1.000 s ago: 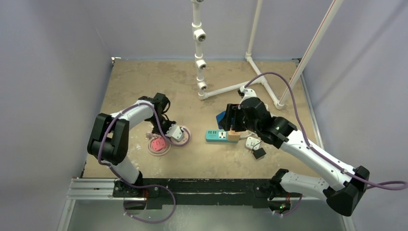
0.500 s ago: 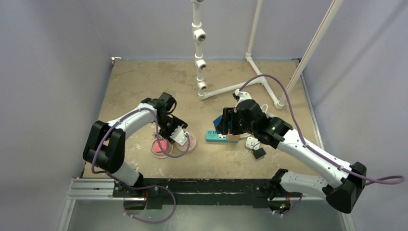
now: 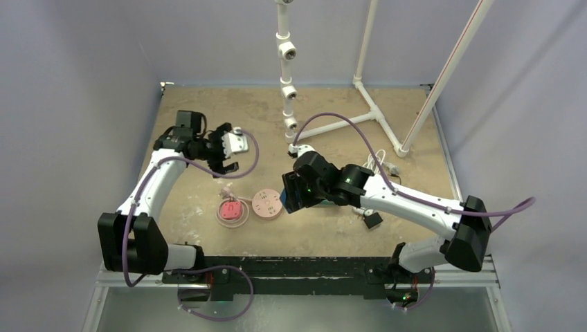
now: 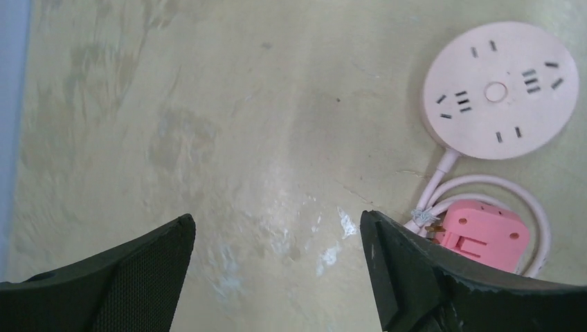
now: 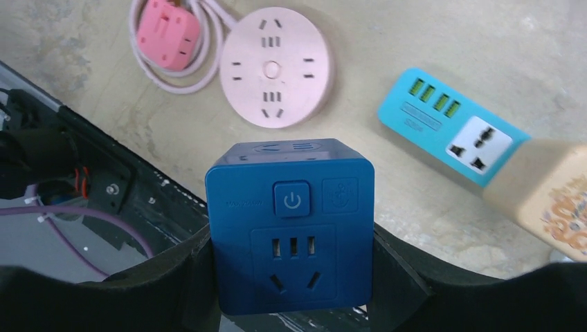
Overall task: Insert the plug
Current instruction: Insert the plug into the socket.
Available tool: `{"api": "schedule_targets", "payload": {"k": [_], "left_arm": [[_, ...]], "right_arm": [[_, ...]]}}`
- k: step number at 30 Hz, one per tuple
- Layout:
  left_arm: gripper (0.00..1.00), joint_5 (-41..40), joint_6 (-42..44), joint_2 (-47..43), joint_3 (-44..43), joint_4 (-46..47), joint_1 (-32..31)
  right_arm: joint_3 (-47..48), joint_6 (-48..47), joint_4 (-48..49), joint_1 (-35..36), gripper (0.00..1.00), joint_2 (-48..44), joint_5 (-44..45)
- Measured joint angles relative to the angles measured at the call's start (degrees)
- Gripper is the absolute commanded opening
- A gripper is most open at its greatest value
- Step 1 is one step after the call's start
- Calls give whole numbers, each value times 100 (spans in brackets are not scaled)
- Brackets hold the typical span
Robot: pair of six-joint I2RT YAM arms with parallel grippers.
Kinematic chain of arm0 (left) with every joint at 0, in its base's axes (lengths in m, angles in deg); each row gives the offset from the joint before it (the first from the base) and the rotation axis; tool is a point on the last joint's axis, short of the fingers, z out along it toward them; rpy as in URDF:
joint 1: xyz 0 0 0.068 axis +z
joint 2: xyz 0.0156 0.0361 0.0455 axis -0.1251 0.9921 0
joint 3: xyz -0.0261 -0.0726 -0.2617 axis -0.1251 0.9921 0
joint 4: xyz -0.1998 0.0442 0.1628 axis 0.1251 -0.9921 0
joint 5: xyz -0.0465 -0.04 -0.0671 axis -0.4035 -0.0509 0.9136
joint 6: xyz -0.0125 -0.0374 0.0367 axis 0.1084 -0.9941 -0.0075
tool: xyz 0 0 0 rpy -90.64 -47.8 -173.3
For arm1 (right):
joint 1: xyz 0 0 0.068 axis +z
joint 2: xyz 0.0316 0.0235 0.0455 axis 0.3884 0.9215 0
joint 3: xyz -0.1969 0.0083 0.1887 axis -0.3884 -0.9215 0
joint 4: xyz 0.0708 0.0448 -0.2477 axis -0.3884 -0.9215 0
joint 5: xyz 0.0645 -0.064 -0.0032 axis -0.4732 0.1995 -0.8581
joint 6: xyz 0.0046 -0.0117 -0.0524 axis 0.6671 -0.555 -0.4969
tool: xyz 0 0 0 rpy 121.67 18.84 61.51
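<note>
The pink plug [image 3: 230, 209] lies on the table inside its coiled pink cord, beside the round pink socket disc [image 3: 266, 204]. The left wrist view shows the disc [image 4: 500, 90] and the plug [image 4: 481, 232] flat on the table. My left gripper [image 3: 232, 149] hangs open and empty, raised to the back left, with bare table between its fingers [image 4: 277, 228]. My right gripper [image 5: 291, 256] is shut on a blue cube socket [image 5: 291, 221], held just right of the disc [image 5: 275, 66]. Beyond it lies the plug [image 5: 168, 33].
A teal power strip [image 5: 450, 124] lies right of the disc, with a beige block [image 5: 554, 194] at its end. A small black adapter [image 3: 373, 220] lies under the right arm. A white pipe frame [image 3: 287, 90] stands at the back. The black front rail [image 5: 104, 180] is close below the cube.
My left gripper opened, left the pink disc on the table beside the plug, and drew up and back to the left. My right arm carried the blue cube leftward toward the disc.
</note>
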Motion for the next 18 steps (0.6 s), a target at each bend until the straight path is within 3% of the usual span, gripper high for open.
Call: {"api": "schedule_targets", "payload": {"k": [8, 18], "left_arm": [[97, 107, -2837, 101, 33, 546, 957], [99, -452, -4533, 313, 188, 621, 964]], "right_arm": [[1086, -79, -304, 461, 0, 1038, 151], [1602, -74, -507, 710, 0, 2146, 667]]}}
